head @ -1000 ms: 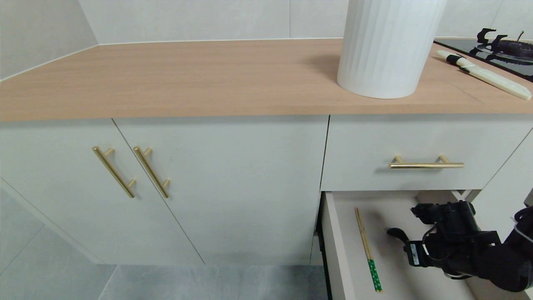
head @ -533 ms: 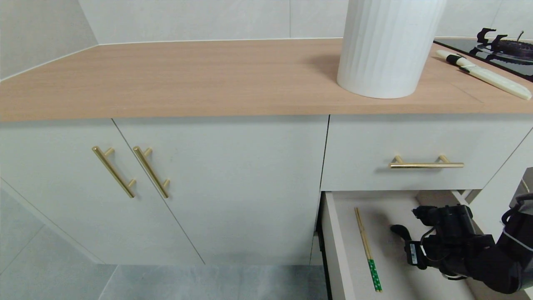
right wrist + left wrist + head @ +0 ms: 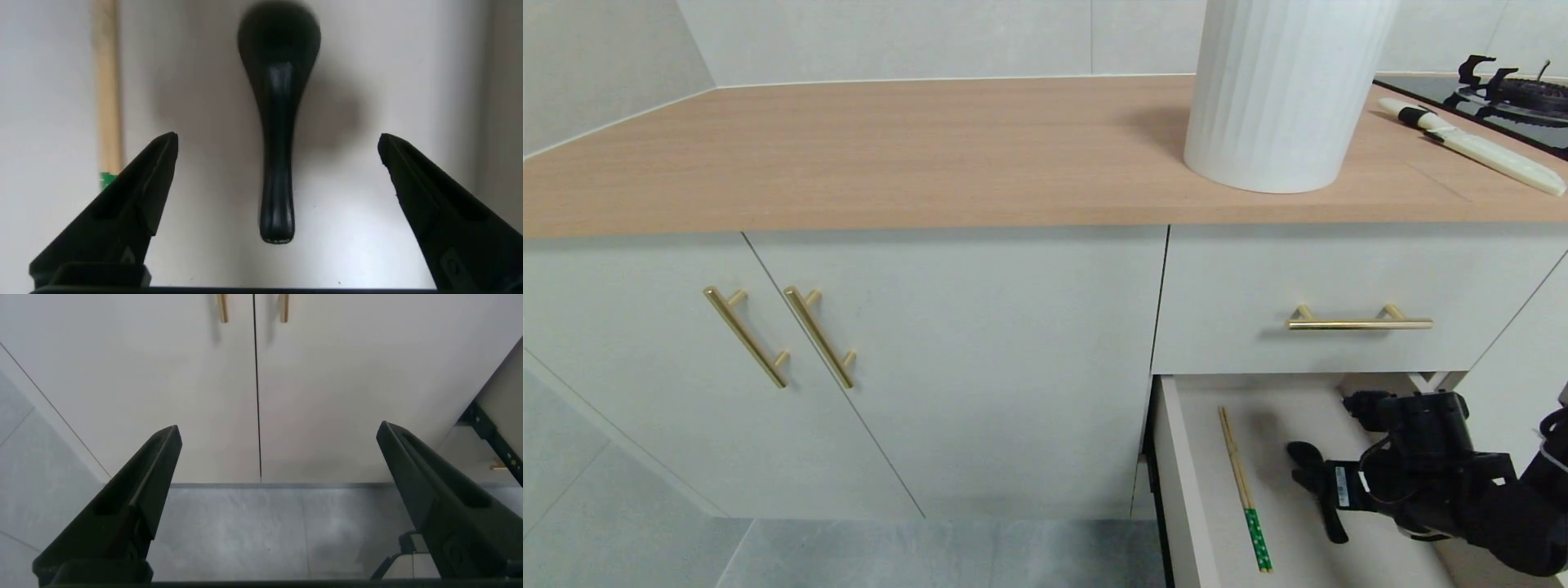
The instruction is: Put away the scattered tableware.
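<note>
A black spoon [image 3: 1327, 514] lies flat on the floor of the open lower drawer [image 3: 1180, 474], free of any grip; in the right wrist view the black spoon [image 3: 278, 122] rests directly below my spread fingers. A pair of wooden chopsticks [image 3: 1241, 490] with green ends lies to its left, also seen as chopsticks [image 3: 106, 82]. My right gripper [image 3: 1347, 445] hovers open just above the spoon, right gripper [image 3: 276, 151]. My left gripper [image 3: 278, 437] is open, held low before the cabinet doors. A cream knife [image 3: 1470, 145] lies on the counter.
A tall white ribbed container [image 3: 1274, 98] stands on the wooden counter [image 3: 890, 155], with a gas hob [image 3: 1511, 94] at the far right. Above the open drawer is a shut drawer with a gold handle [image 3: 1360, 322]. Two cabinet doors with gold handles [image 3: 780, 335] are shut.
The spoon, held in my right gripper a second ago, now lies loose in the drawer. The gripper has opened and drawn back slightly to the right.
</note>
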